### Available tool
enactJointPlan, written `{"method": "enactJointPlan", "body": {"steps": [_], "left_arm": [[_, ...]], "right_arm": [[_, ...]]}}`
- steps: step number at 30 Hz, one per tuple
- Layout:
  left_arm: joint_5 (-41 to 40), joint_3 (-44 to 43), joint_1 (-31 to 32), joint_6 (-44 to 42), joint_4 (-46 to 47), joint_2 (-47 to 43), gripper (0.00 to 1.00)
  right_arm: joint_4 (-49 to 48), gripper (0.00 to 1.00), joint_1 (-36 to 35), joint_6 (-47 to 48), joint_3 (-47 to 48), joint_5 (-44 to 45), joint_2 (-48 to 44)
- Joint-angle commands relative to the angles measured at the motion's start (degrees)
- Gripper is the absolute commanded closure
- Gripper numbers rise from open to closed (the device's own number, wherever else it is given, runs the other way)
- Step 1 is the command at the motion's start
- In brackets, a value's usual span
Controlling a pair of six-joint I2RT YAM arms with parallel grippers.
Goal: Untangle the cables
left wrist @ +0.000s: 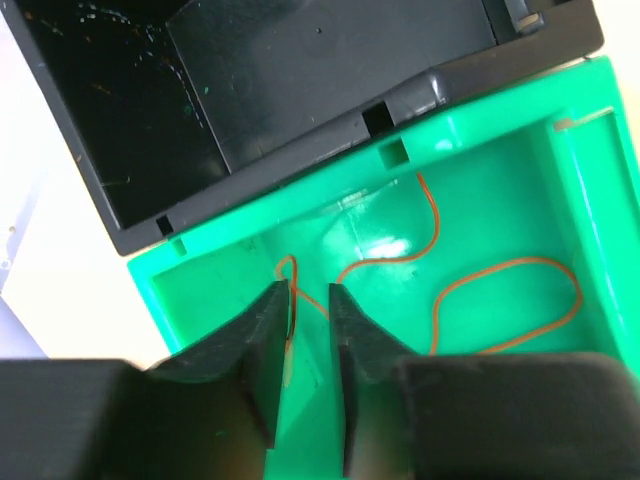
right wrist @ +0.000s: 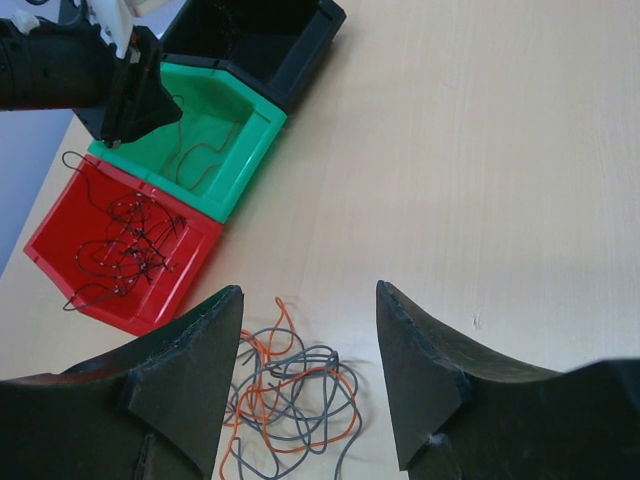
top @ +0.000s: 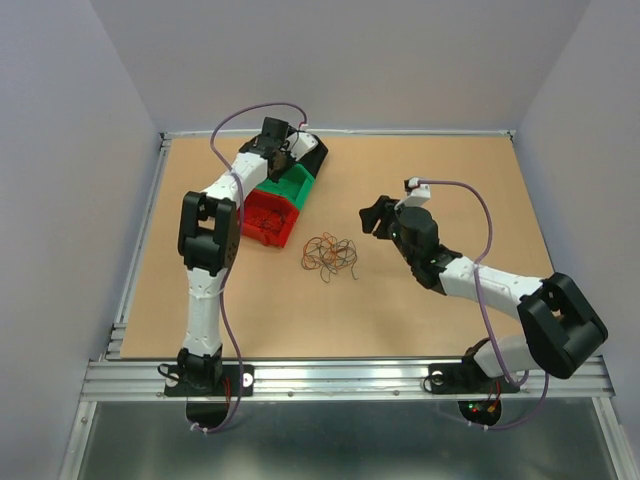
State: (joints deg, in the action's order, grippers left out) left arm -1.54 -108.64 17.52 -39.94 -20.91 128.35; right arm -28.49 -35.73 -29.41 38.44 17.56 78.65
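The cables [top: 330, 256] lie as a loose clump of orange and grey strands on the table, seen close in the right wrist view [right wrist: 290, 400]. My right gripper [right wrist: 310, 290] is open and empty, just above and behind the clump [top: 372, 215]. My left gripper [left wrist: 308, 290] hangs over the green bin [left wrist: 480, 180], its jaws a narrow gap apart. An orange strand [left wrist: 505, 265] lies looped on the bin floor; one end runs up between the fingers, against the left pad [left wrist: 270, 330]. In the top view the left gripper [top: 281, 165] is over that bin.
Three bins stand in a row at the back left: black [top: 308, 152], green [top: 290, 183], red [top: 268, 218]. The red bin [right wrist: 180, 270] holds dark thin strands [right wrist: 125, 245]. The left arm stretches along the table's left side.
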Motion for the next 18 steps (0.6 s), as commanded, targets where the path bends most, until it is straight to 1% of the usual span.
{"method": "enactJointPlan", "body": {"steps": [1, 2, 4, 9, 11, 12, 13, 14, 16, 17, 18], "left_arm": [[0.8, -2.0, -0.4, 0.3, -2.9, -6.8, 0.63], [0.9, -2.1, -0.4, 0.4, -3.3, -7.9, 0.59], [1.1, -1.8, -0.4, 0.7, -4.4, -9.8, 0.55], [4.7, -0.4, 0.1, 1.4, -6.7, -14.6, 0.35], [5.1, 0.5, 0.9, 1.7, -6.5, -17.6, 0.31], [5.7, 1.8, 1.3, 2.1, -6.4, -18.7, 0.22], [6.5, 2.8, 1.6, 2.3, -6.1, -19.7, 0.15], [7.7, 4.0, 2.8, 2.7, -5.6, -22.1, 0.01], [9.6, 9.4, 4.6, 3.4, -2.5, -24.7, 0.01], [10.0, 11.7, 5.7, 3.6, -1.2, -27.7, 0.01], [10.6, 17.0, 8.2, 3.6, 0.4, -29.5, 0.01]], "right_arm": [[0.2, 0.39, -0.2, -0.4, 2.2, 0.5, 1.2], [0.2, 0.39, -0.3, -0.4, 2.3, 0.1, 1.2], [0.5, 0.38, -0.2, -0.5, 2.5, -0.2, 1.3], [1.2, 0.38, -0.2, -0.5, 2.5, -0.2, 0.7], [1.3, 0.38, -0.2, -0.4, 2.5, -0.2, 0.5], [1.2, 0.38, -0.2, -0.4, 2.5, -0.4, 0.5], [1.3, 0.38, -0.3, -0.3, 2.5, -0.6, 0.4], [1.3, 0.38, -0.2, -0.1, 2.5, -0.8, 0.4], [1.4, 0.38, -0.2, -0.3, 2.5, -0.9, 0.4], [1.4, 0.38, -0.2, -0.2, 2.5, -1.0, 0.4], [1.5, 0.38, -0.2, -0.2, 2.5, -1.0, 0.4]]}}
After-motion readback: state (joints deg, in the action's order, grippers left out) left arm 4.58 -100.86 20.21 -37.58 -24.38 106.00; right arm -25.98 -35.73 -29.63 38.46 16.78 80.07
